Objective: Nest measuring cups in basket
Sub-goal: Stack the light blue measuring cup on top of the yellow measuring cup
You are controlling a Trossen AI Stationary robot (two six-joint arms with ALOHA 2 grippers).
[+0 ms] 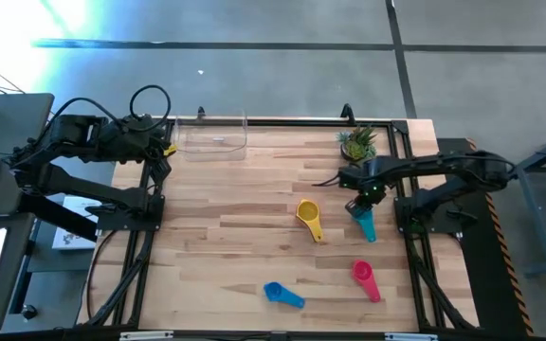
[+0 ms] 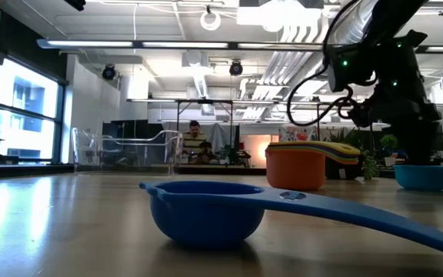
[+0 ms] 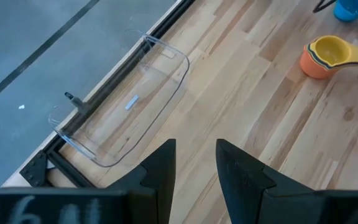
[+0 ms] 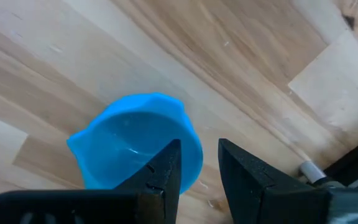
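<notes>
1. The blue cup and pink cup lie loose at the near edge, well apart. They are light, so a low sweep of either arm could knock them off the table.
2. The stack, with yellow on top of orange, sits mid-table and outside the basket. If you carry it whole, a pinch on one handle may let the cups below drop out.
3. The right gripper hangs over the teal cup, just beside the stack. Its fingers are only narrowly parted astride the rim, and no clamp shows. If you close off-centre on the thin curved wall, the cup will probably squirt sideways or tip. Lower too far and you pin it to the wood.
4. The plant stands just behind that arm. A high swing toward the basket could clip it.
5. The basket sits empty at the far edge, and it is light and clear. The left gripper waits beside it, slightly parted and holding nothing. If you nudge the wall, the basket slides.
</notes>
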